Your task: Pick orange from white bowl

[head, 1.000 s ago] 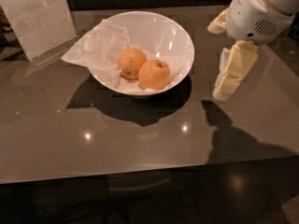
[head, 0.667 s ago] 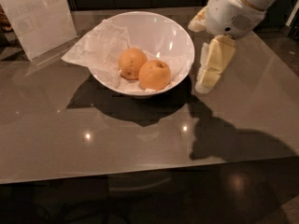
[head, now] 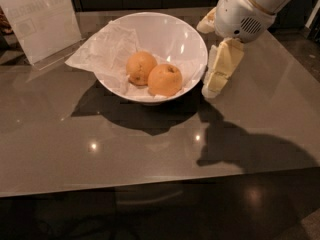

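Note:
The white bowl [head: 175, 31] stands on the grey table, lined with crumpled white paper that spills over its left rim. Two oranges lie in it. The deeper orange with a dark stem dimple [head: 165, 80] is at the front right. A paler orange [head: 140, 67] touches it on the left. My gripper [head: 205, 59] hangs just outside the bowl's right rim, right of the dimpled orange. It is open and empty. One cream finger [head: 221, 66] points down toward the table. The other finger [head: 206, 24] is by the far right rim.
A clear plastic sign holder [head: 37, 19] stands at the back left of the glossy grey table [head: 100, 149]. The table's front edge runs along the bottom, with dark floor beyond it. My white arm housing [head: 245, 9] fills the upper right.
My gripper has moved left from the table's right side to the bowl's right rim. The bowl and both oranges have not moved.

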